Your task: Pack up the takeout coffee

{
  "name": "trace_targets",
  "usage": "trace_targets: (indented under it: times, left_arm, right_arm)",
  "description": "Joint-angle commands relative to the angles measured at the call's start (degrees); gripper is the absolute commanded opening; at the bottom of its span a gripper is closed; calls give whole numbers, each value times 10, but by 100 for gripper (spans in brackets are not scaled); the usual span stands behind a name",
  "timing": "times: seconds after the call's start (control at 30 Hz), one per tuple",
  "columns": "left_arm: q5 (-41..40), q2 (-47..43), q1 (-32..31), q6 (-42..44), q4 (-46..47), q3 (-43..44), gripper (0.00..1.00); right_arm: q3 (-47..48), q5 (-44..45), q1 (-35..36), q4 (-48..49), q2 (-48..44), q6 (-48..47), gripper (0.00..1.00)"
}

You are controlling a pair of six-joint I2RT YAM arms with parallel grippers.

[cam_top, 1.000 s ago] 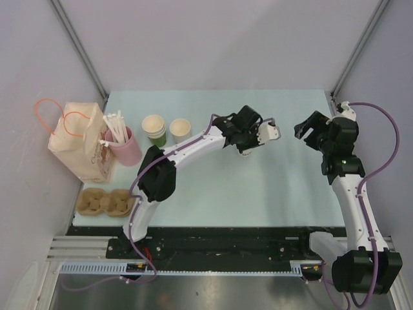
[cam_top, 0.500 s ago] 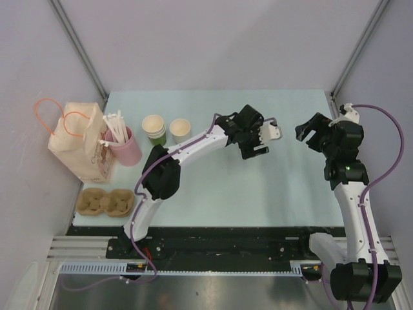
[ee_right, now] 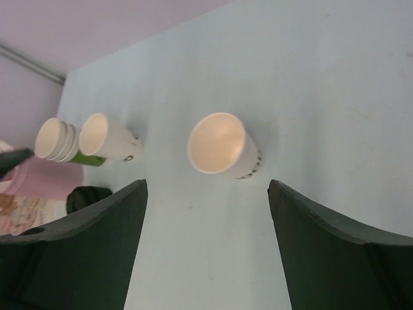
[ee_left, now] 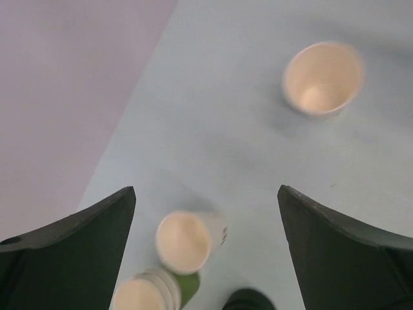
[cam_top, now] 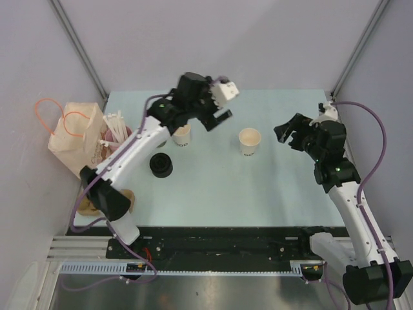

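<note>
Closest to the arm bases, on the left, a brown cup holder (cam_top: pixel 87 205) peeks out from under the left arm. It looks like the place where the coffee should end up. A little further in sits a pile of black lids (cam_top: pixel 161 165). No cup has a lid on yet, so I think the job has only just begun.

Next comes the middle cup (cam_top: pixel 250 140), white with dark print. It stands upright and alone on the blue table (cam_top: pixel 213 187), with bare table all round it. The right gripper (cam_top: pixel 288 132) hangs well above it, off to the right. Its fingers (ee_right: pixel 84 245) are spread wide and hold nothing (the cup sits right between them in the wrist view). That looks like a good spot for a grab, and nothing blocks it.

Further left stands a second white cup (cam_top: pixel 182 134). Touching it is the green cup (ee_right: pixel 59 139), which looks like a few cups stuck inside each other. The left arm passes over that corner and hides most of the green one from above.

On the far left are the pink cup of straws (cam_top: pixel 115 126) and the paper bag (cam_top: pixel 71 135), close together. They crowd that side, so reaching there could knock them.

Farthest back, the left gripper (cam_top: pixel 218 119) is high above the table, fingers wide apart, carrying nothing.
</note>
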Motion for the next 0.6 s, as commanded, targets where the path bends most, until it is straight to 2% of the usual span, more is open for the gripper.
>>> trace_targets:
  times: [0.0,0.13,0.23,0.4,0.57]
  left_arm:
    - [-36,-49,107,-24,-9,-84,94]
    - [-23,-62,173,-4,-9,-145,81]
    - [0,-53,219,-1,-9,-171,79]
    - [13,-35,263,7,-9,-164,73]
    - [26,-25,279,21,-9,-166,64]
  right_arm:
    - [3,19,68,94,18,42,80]
    - [4,38,142,179,56,69,80]
    - [8,57,206,253,108,101,79]
    - [59,111,300,400,259,176,75]
    - [135,119,369,484,417,253,70]
